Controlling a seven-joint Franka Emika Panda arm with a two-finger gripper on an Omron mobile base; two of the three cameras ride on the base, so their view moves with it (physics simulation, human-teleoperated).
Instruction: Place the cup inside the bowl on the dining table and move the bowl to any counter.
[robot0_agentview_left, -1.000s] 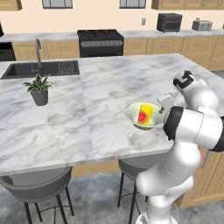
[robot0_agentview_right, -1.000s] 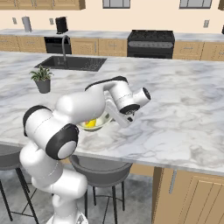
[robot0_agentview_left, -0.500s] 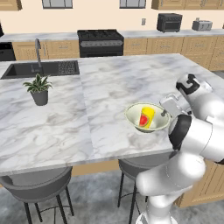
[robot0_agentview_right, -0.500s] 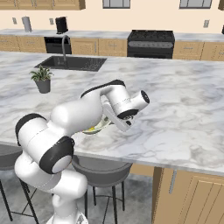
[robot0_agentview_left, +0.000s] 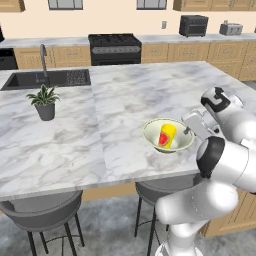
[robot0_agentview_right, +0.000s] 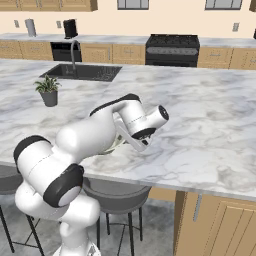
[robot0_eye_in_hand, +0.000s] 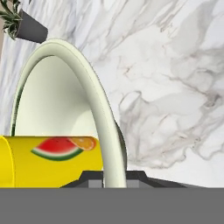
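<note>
Yellow with a red watermelon print, the cup (robot0_agentview_left: 166, 136) lies tipped inside the bowl (robot0_agentview_left: 151, 135), which sits near the front edge of the dining table (robot0_agentview_left: 115, 105), toward its right end. In the left base view the gripper (robot0_agentview_left: 188, 131) meets the bowl's right rim, the white arm curling up from the floor and bending back over the table edge. In the hand view the cup (robot0_eye_in_hand: 48, 159) shows on its side, pressed against the inner wall, with the pale cream-green rim of the bowl (robot0_eye_in_hand: 83, 74) running straight down between the two dark fingertips (robot0_eye_in_hand: 138, 176); the fingers are pinched narrowly on that rim, one inside and one outside. Whether the bowl's foot touches the marble or is lifted just off it, I cannot tell. In the right base view the arm's elbow and wrist cover most of the bowl, leaving just a sliver of its rim (robot0_agentview_right: 118, 144) below the forearm. A small potted plant (robot0_agentview_left: 44, 101) stands well apart on the left part of the table, beside the sink (robot0_agentview_left: 47, 79) with its tap. Two grey stools (robot0_agentview_left: 40, 210) are tucked under the near edge. Along the back wall runs the counter (robot0_agentview_left: 150, 38) with wood cabinets, a black stove (robot0_agentview_left: 114, 48) and a microwave (robot0_agentview_left: 193, 25).
</note>
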